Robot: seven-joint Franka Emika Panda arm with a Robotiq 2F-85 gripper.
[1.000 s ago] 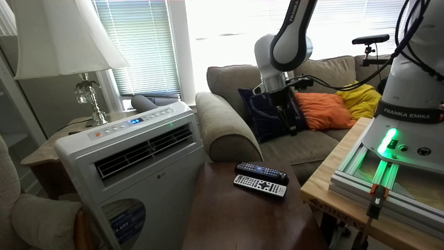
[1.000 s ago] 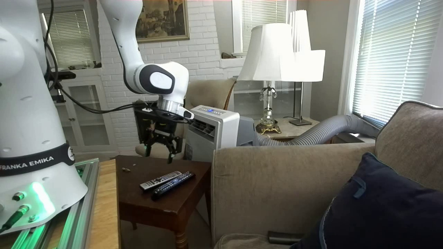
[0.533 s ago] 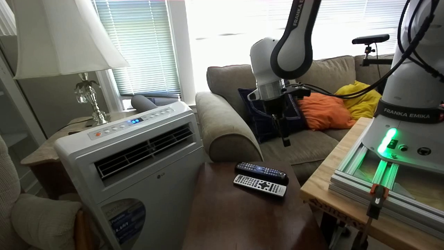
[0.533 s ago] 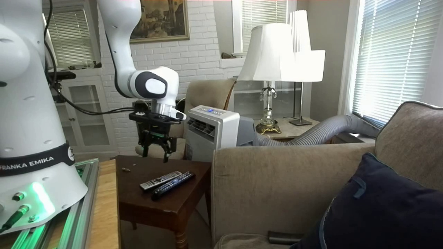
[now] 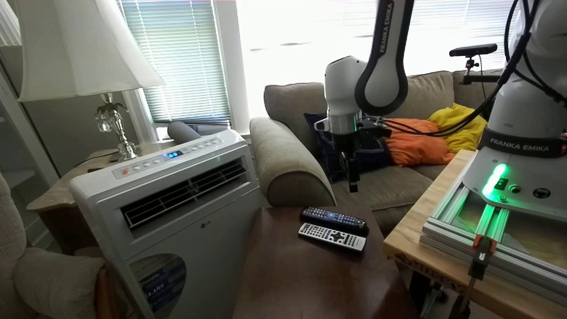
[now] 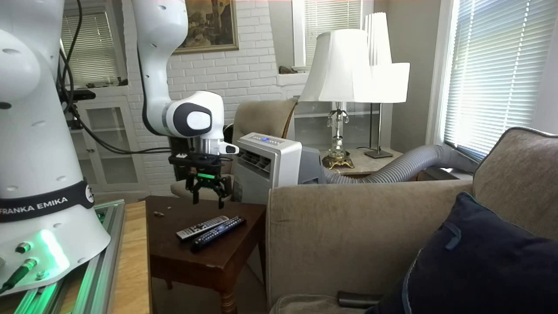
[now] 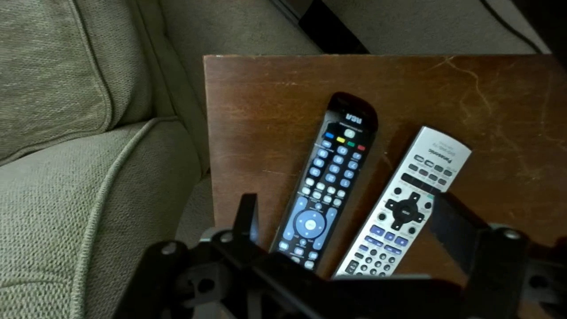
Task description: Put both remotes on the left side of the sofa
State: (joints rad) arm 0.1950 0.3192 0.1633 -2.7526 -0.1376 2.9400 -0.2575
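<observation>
In an exterior view, the black remote (image 5: 334, 220) and silver remote (image 5: 332, 237) lie on the table (image 5: 301, 279) near the sofa (image 5: 378, 190); in an exterior view, the fingers (image 6: 195, 197) hang above, wide apart, empty; in the wrist view they seem to span both, so centre on one, match its slant, then lower.

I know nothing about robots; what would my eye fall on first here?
Probably the big white robot arm, with a green light glowing low down and its open gripper hanging above the brown table. On that table, a black remote and a silver remote lie side by side. An orange cushion also stands out on the sofa.
</observation>
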